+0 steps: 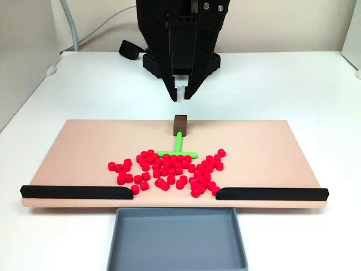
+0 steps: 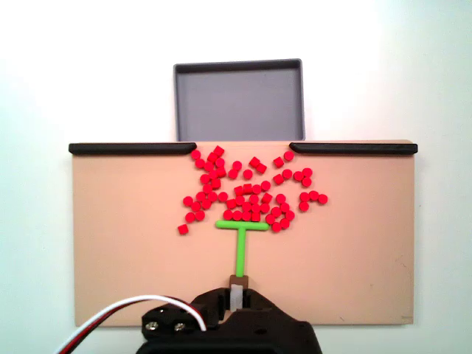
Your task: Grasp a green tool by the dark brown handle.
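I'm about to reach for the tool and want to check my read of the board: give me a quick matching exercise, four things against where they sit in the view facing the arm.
Things:
1. brown handle
2. gripper
3. red pieces
4. grey tray

Places, in the fixed view facing the arm:
A. off the board, at its near edge, between the two black bars
B. spread around the green crossbar
C. far end of the green stem
D. closed, above and behind the handle

Pairs: 1-C, 2-D, 3-B, 4-A
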